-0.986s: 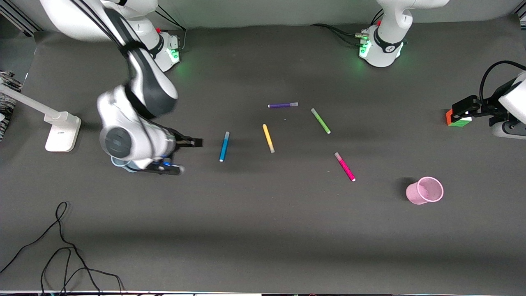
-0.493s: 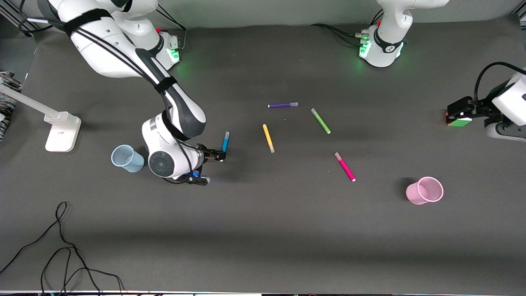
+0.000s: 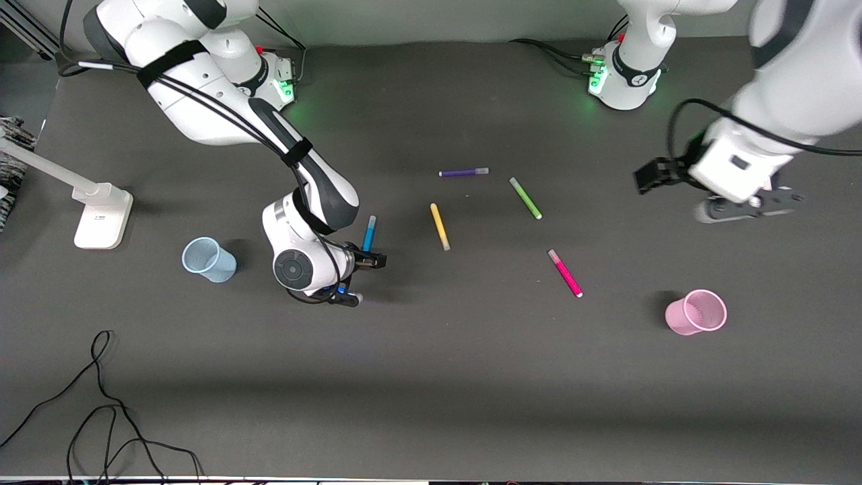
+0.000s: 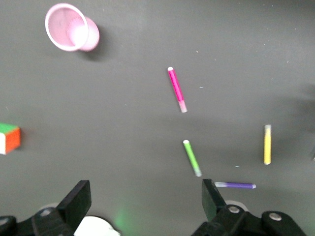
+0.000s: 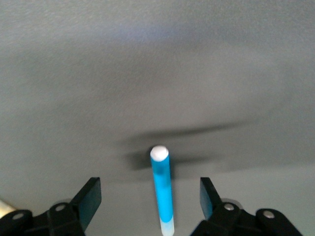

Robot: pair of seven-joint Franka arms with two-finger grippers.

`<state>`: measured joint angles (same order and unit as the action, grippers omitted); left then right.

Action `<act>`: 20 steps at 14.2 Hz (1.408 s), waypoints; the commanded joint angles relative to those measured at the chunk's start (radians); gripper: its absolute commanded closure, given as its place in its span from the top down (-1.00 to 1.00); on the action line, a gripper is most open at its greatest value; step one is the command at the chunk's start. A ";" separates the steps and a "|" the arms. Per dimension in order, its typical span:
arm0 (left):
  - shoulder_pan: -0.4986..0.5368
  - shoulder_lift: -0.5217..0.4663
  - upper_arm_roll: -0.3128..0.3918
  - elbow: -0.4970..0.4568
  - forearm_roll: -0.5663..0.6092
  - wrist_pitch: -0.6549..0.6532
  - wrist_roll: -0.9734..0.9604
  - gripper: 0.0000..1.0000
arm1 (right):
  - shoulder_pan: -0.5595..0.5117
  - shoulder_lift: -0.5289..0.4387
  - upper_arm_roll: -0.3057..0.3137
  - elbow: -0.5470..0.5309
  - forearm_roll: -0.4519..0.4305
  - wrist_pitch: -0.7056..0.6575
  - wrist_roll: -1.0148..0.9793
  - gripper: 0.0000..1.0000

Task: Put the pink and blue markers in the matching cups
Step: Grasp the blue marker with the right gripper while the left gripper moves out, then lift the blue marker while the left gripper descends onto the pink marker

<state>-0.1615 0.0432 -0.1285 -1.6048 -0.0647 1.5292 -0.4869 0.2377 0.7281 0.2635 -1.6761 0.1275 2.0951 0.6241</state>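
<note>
Right pincer spread astride blue marker; left pincer spread over table

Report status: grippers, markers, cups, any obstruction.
Right gripper open, low over blue marker, fingers either side. Left gripper open, in the air. Pink marker flat on table; blue cup, pink cup upright. Nothing blocking.

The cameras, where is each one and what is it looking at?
Front view: high across the table, facing both arms; shows the right gripper at the blue marker, the left gripper up in the air.
Left wrist view: looks down past its open fingers at the pink cup and pink marker.
Right wrist view: looks down between its open fingers at the blue marker.
Shared: front and left wrist both show the pink marker.
</note>
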 commanded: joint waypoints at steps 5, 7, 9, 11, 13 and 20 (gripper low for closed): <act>-0.023 -0.005 -0.025 -0.272 0.005 0.295 -0.232 1.00 | 0.002 0.021 0.003 -0.007 -0.023 0.048 0.034 -0.14; -0.053 0.003 -0.025 -0.422 0.011 0.475 -0.289 1.00 | 0.002 0.021 0.003 -0.007 -0.023 0.048 0.034 -0.53; -0.059 0.049 -0.025 -0.519 0.020 0.641 -0.294 1.00 | 0.000 0.021 0.003 -0.007 -0.023 0.048 0.034 -0.83; -0.075 0.118 -0.025 -0.561 0.023 0.770 -0.297 1.00 | 0.000 0.019 0.003 -0.007 -0.023 0.046 0.034 -0.99; -0.087 0.188 -0.025 -0.573 0.060 0.859 -0.359 1.00 | -0.005 -0.001 0.003 -0.007 -0.023 0.036 0.036 -1.00; -0.096 0.334 -0.017 -0.566 0.178 1.028 -0.486 0.99 | -0.031 -0.307 -0.084 -0.034 -0.109 -0.158 -0.043 -1.00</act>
<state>-0.2415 0.3570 -0.1598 -2.1772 0.0838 2.5178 -0.9337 0.2056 0.5426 0.2111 -1.6557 0.0672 1.9715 0.6144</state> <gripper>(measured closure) 0.004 0.824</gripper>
